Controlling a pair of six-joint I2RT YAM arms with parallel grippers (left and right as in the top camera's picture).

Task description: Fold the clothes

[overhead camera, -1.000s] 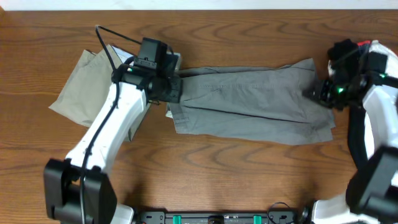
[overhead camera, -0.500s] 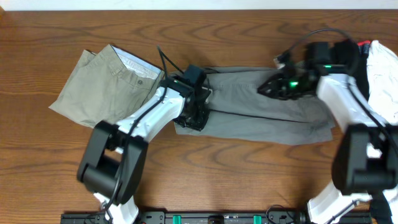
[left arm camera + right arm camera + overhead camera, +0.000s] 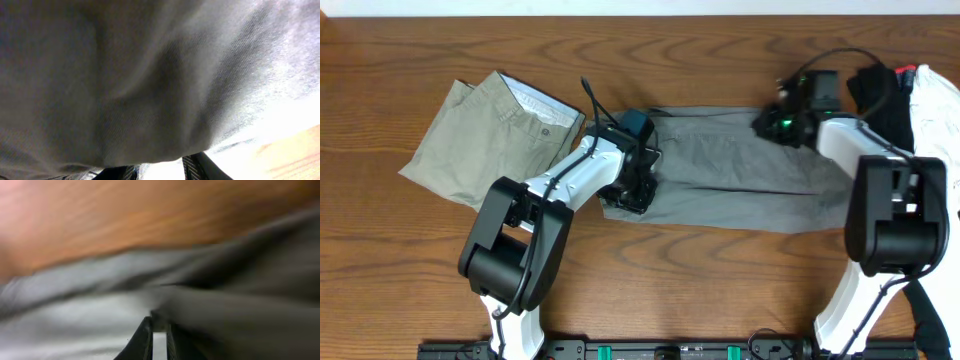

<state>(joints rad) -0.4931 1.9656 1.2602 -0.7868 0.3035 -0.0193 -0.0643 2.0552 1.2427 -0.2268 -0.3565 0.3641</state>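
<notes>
The grey shorts (image 3: 740,180) lie spread across the middle of the table. Khaki shorts (image 3: 485,135) lie flat to their left. My left gripper (image 3: 632,192) presses down on the grey shorts' left edge. In the left wrist view grey cloth (image 3: 150,80) fills the frame and drapes over the fingertips (image 3: 200,167), which stand a little apart. My right gripper (image 3: 772,125) sits at the grey shorts' far edge near their right end. In the right wrist view its gripper (image 3: 159,330) shows jaws almost together, over the grey cloth (image 3: 240,310).
A white cloth (image 3: 940,115) and a dark item (image 3: 880,95) lie at the table's right edge, close behind the right arm. A black rail (image 3: 660,350) runs along the near edge. Bare wood (image 3: 720,280) lies in front of the grey shorts.
The left gripper moved from the grey shorts' upper left corner down to their left edge. The right gripper left the right end, swung over the cloth, then drew back to the far edge. Both narrowed.
</notes>
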